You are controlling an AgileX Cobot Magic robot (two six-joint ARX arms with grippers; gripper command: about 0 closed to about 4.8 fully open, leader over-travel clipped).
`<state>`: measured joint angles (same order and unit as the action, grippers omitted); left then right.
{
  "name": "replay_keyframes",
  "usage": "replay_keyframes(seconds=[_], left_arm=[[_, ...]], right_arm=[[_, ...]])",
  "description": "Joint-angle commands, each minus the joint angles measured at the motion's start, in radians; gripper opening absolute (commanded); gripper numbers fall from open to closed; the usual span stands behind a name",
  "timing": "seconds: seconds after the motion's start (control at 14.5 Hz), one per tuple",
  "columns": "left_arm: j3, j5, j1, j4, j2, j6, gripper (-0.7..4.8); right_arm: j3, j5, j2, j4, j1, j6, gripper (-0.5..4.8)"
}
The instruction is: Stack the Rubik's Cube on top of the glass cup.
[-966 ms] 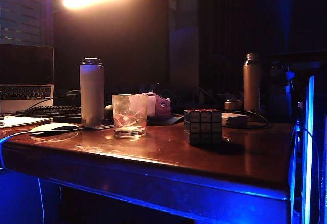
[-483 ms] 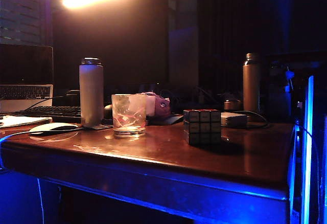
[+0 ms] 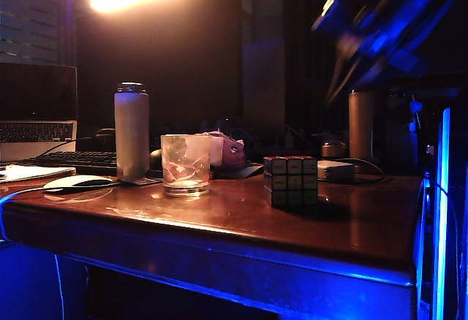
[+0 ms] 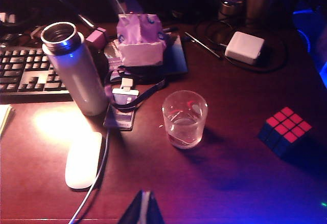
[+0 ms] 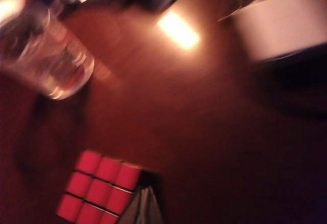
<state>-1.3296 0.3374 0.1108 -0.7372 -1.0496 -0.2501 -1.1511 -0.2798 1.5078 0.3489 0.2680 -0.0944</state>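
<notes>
Nothing is stacked: the Rubik's Cube (image 3: 290, 180) sits beside the glass cup (image 3: 185, 164). Above the cube, the right gripper (image 5: 145, 203) has closed, empty jaws; left gripper (image 4: 144, 209) unclear.

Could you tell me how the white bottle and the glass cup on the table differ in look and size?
The white bottle is opaque with a metal rim at its top; the glass cup is clear with faint pinkish marks. The white bottle stands taller and slimmer, the glass cup short and wide. Both stand upright on the wooden table, open at the top, as the left wrist view shows.
</notes>
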Motion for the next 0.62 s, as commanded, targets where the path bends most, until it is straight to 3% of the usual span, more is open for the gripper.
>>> replay_keyframes(seconds=[0.07, 0.21, 0.62], left_arm=[[-0.004, 0.003, 0.0, 0.012, 0.003, -0.001, -0.03], [-0.004, 0.003, 0.0, 0.013, 0.003, -0.002, -0.03], [-0.003, 0.045, 0.0, 0.013, 0.003, -0.002, -0.03]], right_arm=[[-0.018, -0.012, 0.095, -0.033, 0.064, -0.044, 0.99], [-0.018, -0.004, 0.137, -0.076, 0.108, -0.093, 4.79], [-0.018, 0.081, 0.206, -0.144, 0.165, -0.157, 4.79]])
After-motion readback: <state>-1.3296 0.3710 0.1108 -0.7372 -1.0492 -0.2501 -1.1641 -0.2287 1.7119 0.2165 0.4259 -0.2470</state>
